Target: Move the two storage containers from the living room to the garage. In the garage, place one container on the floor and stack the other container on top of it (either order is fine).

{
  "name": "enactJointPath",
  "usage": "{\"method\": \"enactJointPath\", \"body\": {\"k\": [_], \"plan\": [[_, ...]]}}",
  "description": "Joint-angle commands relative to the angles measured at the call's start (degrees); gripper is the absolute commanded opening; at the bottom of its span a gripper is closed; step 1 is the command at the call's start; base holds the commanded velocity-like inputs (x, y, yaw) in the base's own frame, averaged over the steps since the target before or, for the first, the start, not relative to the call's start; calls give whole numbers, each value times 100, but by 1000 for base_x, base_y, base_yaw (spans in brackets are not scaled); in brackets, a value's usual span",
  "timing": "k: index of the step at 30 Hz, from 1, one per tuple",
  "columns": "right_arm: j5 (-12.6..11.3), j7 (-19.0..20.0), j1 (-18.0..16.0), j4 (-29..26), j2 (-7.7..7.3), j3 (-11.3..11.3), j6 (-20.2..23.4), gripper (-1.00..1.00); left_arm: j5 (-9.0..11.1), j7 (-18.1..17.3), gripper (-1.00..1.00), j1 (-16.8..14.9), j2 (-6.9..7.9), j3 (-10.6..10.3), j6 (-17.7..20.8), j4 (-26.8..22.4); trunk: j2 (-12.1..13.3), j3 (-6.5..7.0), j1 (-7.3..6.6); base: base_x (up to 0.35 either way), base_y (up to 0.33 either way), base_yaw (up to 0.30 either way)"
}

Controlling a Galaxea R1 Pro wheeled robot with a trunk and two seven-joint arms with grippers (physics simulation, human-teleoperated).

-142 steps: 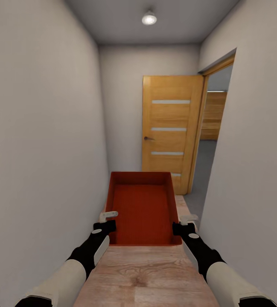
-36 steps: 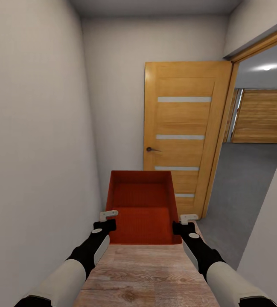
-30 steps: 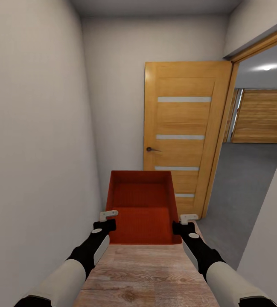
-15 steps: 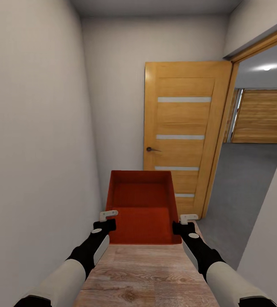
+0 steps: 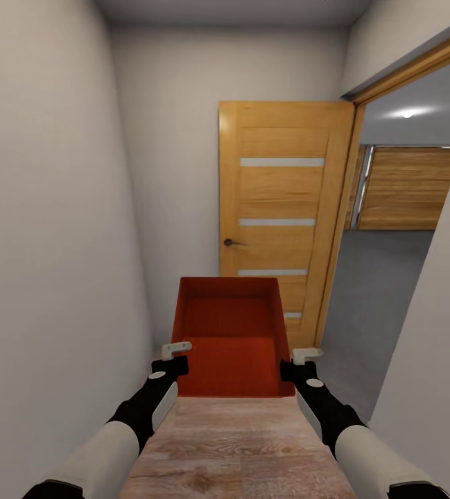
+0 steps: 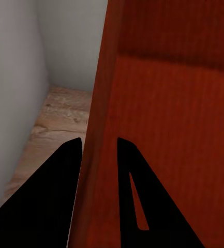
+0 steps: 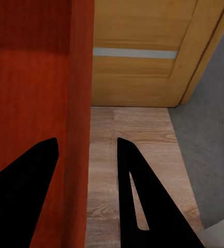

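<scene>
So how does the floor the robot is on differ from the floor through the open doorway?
The wood plank floor under the robot is light brown with visible grain and plank seams; the concrete floor past the open door is plain dark grey, with no seams showing. The planks run under the held storage container; the grey floor lies ahead to the right. Both look flat and level.

Home hallway: plank floor [image 5: 238,443], wooden door [image 5: 280,208], grey garage [image 5: 384,277] beyond.

Garage [image 5: 391,229] cut off by doorframe; container [image 6: 163,119] overruns wrist views' edges.
</scene>
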Motion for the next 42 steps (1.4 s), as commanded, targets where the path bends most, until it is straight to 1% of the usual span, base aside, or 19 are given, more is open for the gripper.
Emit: {"method": "enactJointPath", "body": {"k": [1, 18, 30, 37, 42], "plan": [[16, -52, -4, -1, -12, -166, 10, -100, -26, 77, -100, 0, 179, 182, 38, -27, -5, -2, 2, 0, 0, -242], [15, -48, -4, -3, -13, -166, 10, -100, -26, 74, -100, 0, 185, 179, 40, -27, -5, -2, 2, 0, 0, -243], [23, -47, -4, -11, -20, -166, 6, -100, -26, 82, -100, 0, 178, 180, 44, -27, -5, -2, 2, 0, 0, -16], [23, -48, -4, -9, -24, -168, 29, -100, -32, 239, -100, 0, 171, 174, 45, -27, -5, -2, 2, 0, 0, 0], [24, -43, -4, -4, -26, -300, 49, -100, -33, 294, -100, 0, 169, 173, 44, -27, -5, -2, 2, 0, 0, 0]]}}
